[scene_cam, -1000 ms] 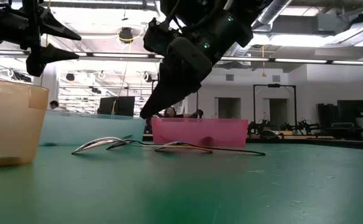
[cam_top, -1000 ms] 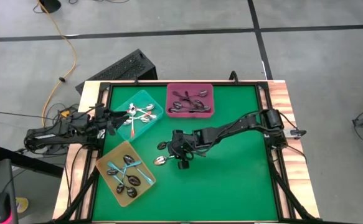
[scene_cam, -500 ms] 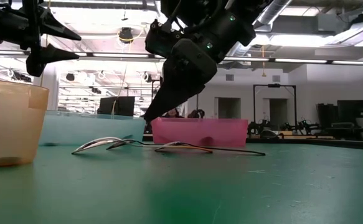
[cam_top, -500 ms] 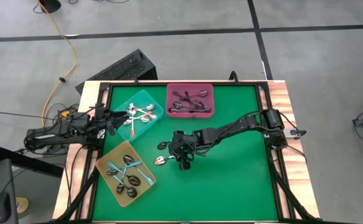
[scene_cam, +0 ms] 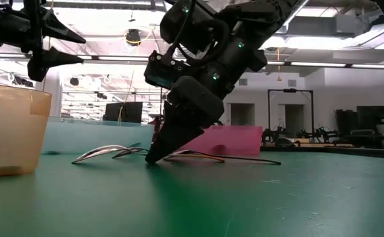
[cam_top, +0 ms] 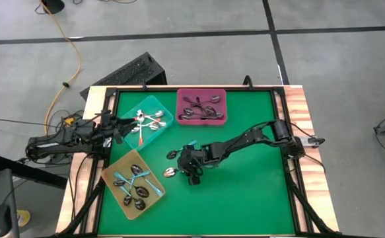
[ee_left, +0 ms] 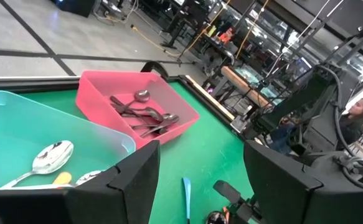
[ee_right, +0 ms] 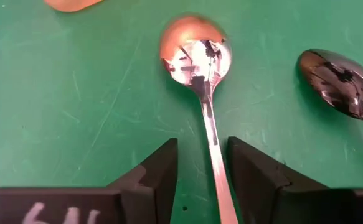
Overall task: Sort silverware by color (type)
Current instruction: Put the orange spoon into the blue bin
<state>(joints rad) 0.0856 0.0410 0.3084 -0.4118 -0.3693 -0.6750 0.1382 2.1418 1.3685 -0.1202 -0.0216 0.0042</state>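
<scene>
Right gripper (cam_top: 184,165): down at the green mat (cam_top: 245,185), a little toward 9 o'clock of the table's centre; in the low view its tips (scene_cam: 153,157) touch or nearly touch the mat. Fingers parted, one each side of a spoon's thin neck, not closed on it.
Spoon between the fingers (ee_right: 200,62): flat on the mat, shiny bowl pointing away from the gripper, neck running back between the two dark fingers (ee_right: 150,177).
Dark spoon (ee_right: 340,81): lying just beside the first one, apart from it.
Blue-handled spoon (cam_top: 191,143): on the mat at about 12 o'clock of the right gripper.
Left gripper (cam_top: 116,127): waits at the table's 9 o'clock edge, beside the teal tray; fingers wide apart, holding nothing.
Teal tray (cam_top: 138,106): at 11 o'clock on the table, holds silver spoons with orange-red handles.
Pink tray (cam_top: 180,104): at 12 o'clock, holds dark spoons.
Yellow tray (cam_top: 111,173): at 8 o'clock, holds blue-handled spoons.
Person (ee_left: 355,118): seated beyond the table in the left wrist view.
</scene>
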